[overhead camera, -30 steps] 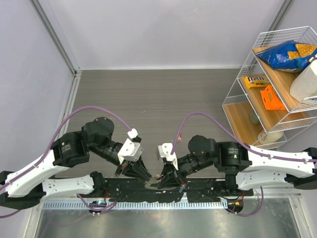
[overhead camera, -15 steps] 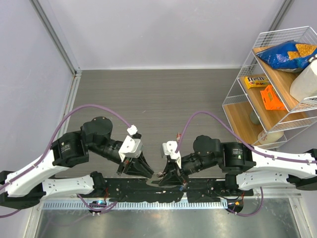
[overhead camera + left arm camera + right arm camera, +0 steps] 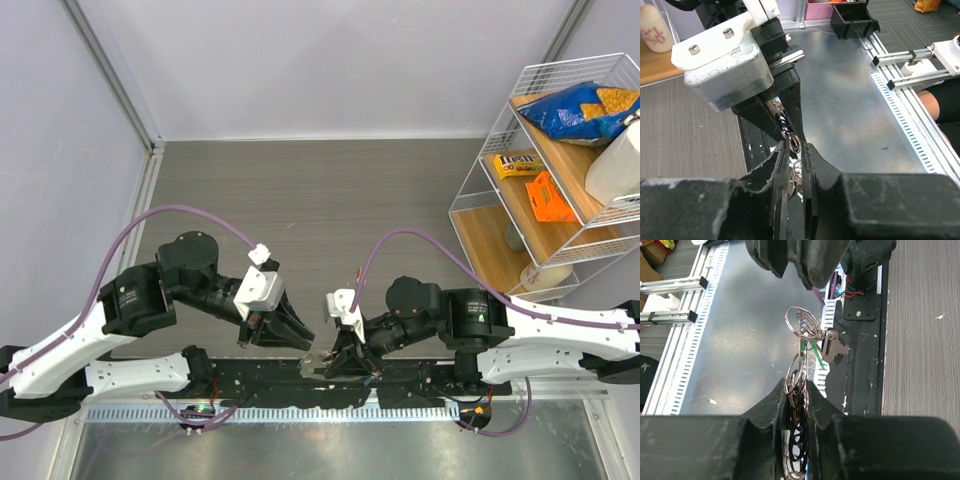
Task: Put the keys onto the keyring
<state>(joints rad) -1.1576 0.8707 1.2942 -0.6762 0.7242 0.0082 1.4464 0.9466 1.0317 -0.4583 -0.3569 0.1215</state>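
Left gripper [image 3: 794, 147] eased apart; keyring [image 3: 805, 329] shows linked silver loops.

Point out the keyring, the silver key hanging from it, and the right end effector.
keyring [image 3: 801, 322], right wrist view, on the topmost wire loop.
silver key [image 3: 832, 347], right wrist view, on its flat metal body.
right end effector [image 3: 796, 386], right wrist view, midway between its fingertips, where they pinch the rings.

You are working in a robotics lab cell: plain pale walls [image 3: 330, 60] box in a grey wood-grain counter [image 3: 320, 190], a slotted aluminium rail [image 3: 300, 412] runs along its near edge, and a wire rack [image 3: 487, 240] of snack packets [image 3: 580, 108] stands far right.
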